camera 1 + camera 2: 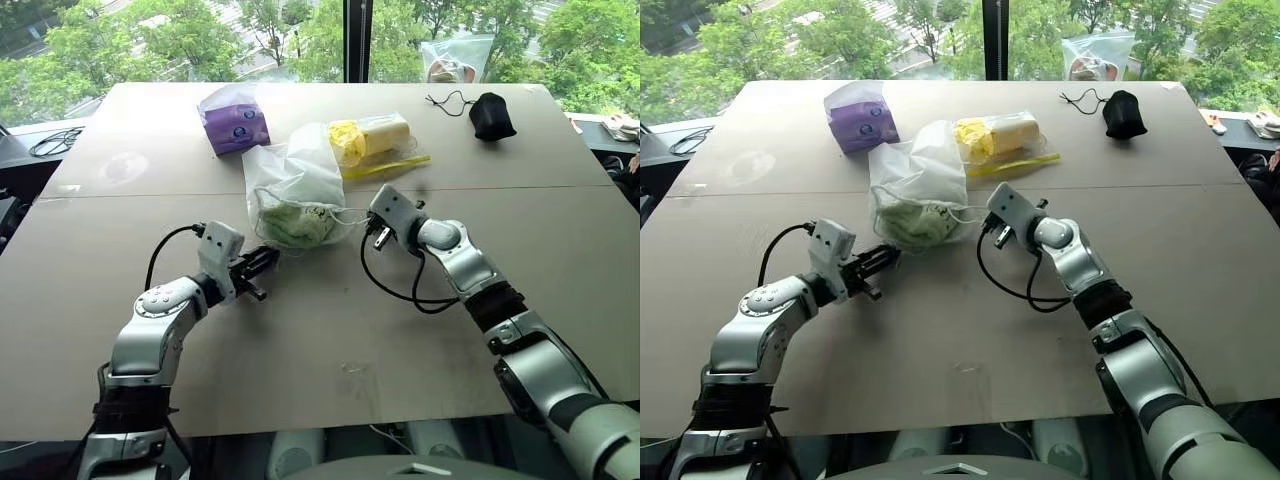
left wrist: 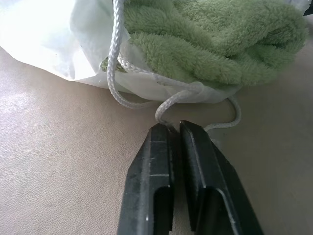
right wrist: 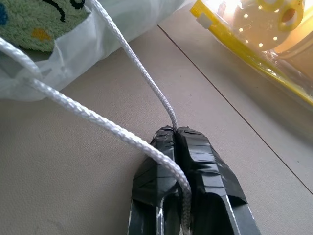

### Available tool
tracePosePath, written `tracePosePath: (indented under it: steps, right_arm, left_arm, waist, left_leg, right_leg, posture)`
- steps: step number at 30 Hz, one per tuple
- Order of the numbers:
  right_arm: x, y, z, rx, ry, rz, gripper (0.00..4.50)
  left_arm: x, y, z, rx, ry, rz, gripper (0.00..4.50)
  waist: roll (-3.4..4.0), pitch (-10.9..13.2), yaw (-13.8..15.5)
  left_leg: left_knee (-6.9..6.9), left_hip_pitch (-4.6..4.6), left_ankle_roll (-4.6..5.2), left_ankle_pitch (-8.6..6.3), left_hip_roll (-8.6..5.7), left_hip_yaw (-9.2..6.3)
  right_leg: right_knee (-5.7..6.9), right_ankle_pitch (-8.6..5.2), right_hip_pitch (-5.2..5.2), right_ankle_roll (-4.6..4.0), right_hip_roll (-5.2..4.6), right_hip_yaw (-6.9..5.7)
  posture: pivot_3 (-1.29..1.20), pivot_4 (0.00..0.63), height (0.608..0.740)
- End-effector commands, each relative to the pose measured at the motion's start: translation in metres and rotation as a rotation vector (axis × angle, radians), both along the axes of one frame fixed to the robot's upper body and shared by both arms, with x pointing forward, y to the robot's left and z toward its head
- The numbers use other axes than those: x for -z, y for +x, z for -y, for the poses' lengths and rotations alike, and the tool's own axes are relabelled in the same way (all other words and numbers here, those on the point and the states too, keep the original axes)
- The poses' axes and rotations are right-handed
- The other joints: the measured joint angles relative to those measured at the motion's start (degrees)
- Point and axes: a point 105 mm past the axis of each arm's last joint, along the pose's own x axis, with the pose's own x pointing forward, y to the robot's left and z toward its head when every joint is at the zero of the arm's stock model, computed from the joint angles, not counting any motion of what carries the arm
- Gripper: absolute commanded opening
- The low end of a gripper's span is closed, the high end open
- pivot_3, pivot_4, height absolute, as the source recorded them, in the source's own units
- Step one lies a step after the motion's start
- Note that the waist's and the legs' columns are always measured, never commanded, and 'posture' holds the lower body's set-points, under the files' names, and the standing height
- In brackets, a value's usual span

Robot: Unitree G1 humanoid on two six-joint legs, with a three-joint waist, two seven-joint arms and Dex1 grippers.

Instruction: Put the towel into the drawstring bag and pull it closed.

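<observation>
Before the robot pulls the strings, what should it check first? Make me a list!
1. Towel inside the drawstring bag: ok, it sits inside, though green still shows at the mouth.
2. Left gripper shut on a cord: not yet, it is still closing, with the cord loop at its tips.
3. Right gripper shut on a cord: ok, a white cord is pinched between its fingers.
4. Grippers on opposite sides of the bag mouth: ok, one on each side in the head view.
5. Bag mouth closed: not ok, still open.
6. Yellow pack clear of the bag: cannot tell, it lies right against it.
</observation>
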Motion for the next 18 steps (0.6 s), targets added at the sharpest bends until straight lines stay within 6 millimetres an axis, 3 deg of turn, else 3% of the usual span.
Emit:
tracePosePath:
  steps: [1, 4, 6, 9, 12, 18]
  right_arm:
    - [-0.023, -0.004, -0.002, -0.005, 0.062, 0.043, 0.00]
    - [-0.027, -0.008, -0.003, 0.002, 0.082, 0.042, 0.00]
    - [-0.035, -0.011, -0.003, 0.007, 0.101, 0.053, 0.00]
    - [-0.047, -0.013, -0.003, 0.015, 0.147, 0.055, 0.00]
    - [-0.058, -0.015, -0.003, 0.010, 0.154, 0.073, 0.00]
    - [-0.077, -0.017, 0.001, 0.034, 0.175, 0.114, 0.00]
  left_arm:
    - [-0.009, 0.005, -0.003, -0.062, -0.084, 0.023, 0.11]
    - [-0.009, 0.003, -0.009, -0.099, -0.184, 0.006, 0.11]
    - [-0.016, -0.007, -0.019, -0.079, -0.343, -0.035, 0.11]
    - [-0.032, -0.017, -0.047, -0.075, -0.554, -0.093, 0.11]
    - [-0.047, -0.019, -0.079, -0.123, -0.550, -0.066, 0.11]
    - [-0.066, -0.018, -0.091, -0.123, -0.400, 0.026, 0.11]
  waist:
    - [0.00, 0.0, -0.1]
    - [0.00, 0.0, -0.2]
    - [0.00, 0.0, -0.3]
    - [0.00, 0.0, -0.4]
    - [0.00, 0.0, -0.4]
    - [0.00, 0.0, 0.0]
  left_leg:
    - [0.00, 0.00, 0.00, 0.00, 0.00, 0.00]
    - [0.00, 0.01, 0.00, 0.00, 0.01, 0.02]
    - [0.00, 0.00, 0.00, 0.00, 0.01, -0.01]
    - [0.00, 0.00, 0.00, 0.00, 0.06, -0.02]
    - [0.00, 0.02, 0.00, 0.00, 0.04, -0.05]
    - [0.00, 0.01, -0.01, 0.00, -0.04, 0.00]
  right_leg:
    - [0.00, 0.00, 0.00, 0.00, 0.00, 0.00]
    - [0.02, 0.00, -0.01, 0.00, 0.01, 0.00]
    - [0.03, 0.00, -0.01, 0.00, 0.02, 0.00]
    - [0.04, 0.00, -0.04, 0.00, 0.04, -0.01]
    - [0.05, -0.01, -0.03, 0.00, 0.09, -0.08]
    - [-0.01, -0.02, -0.01, 0.00, 0.00, -0.07]
  posture:
    - [0.00, 0.150, 0.740]
    - [0.00, 0.150, 0.740]
    - [0.00, 0.150, 0.740]
    - [0.00, 0.150, 0.740]
    - [0.00, 0.150, 0.740]
    - [0.00, 0.150, 0.740]
